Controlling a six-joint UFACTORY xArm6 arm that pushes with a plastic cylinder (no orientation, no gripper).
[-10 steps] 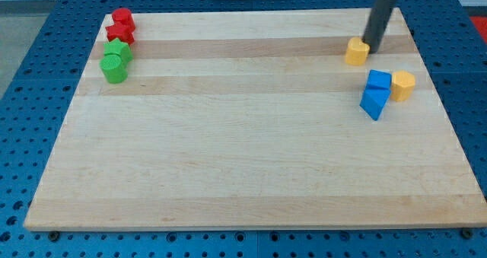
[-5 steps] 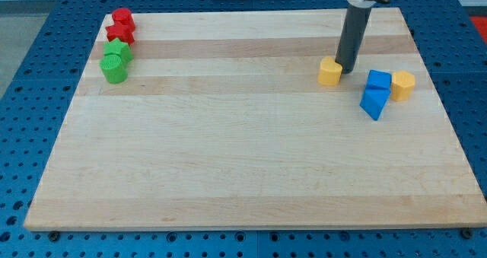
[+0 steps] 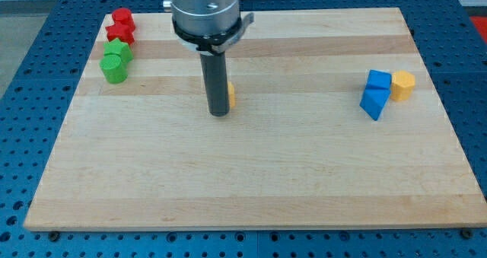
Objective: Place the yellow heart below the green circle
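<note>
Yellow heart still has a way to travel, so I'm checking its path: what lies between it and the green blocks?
Camera view: only my tip, against the yellow heart; beyond it, bare board up to the green blocks.

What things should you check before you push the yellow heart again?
1. Where my tip is: ok, it sits on the board near the middle.
2. Yellow heart seen: not ok, the rod hides most of it, only a sliver shows at the rod's right.
3. Tip touching the heart: cannot tell, the rod covers the contact.
4. Target seen: ok, the green circle sits at the view's upper left, under the green block.
5. Heart below the circle: not ok, it is far to the view's right of it.
6. Path leftward: ok, no blocks between.
</note>
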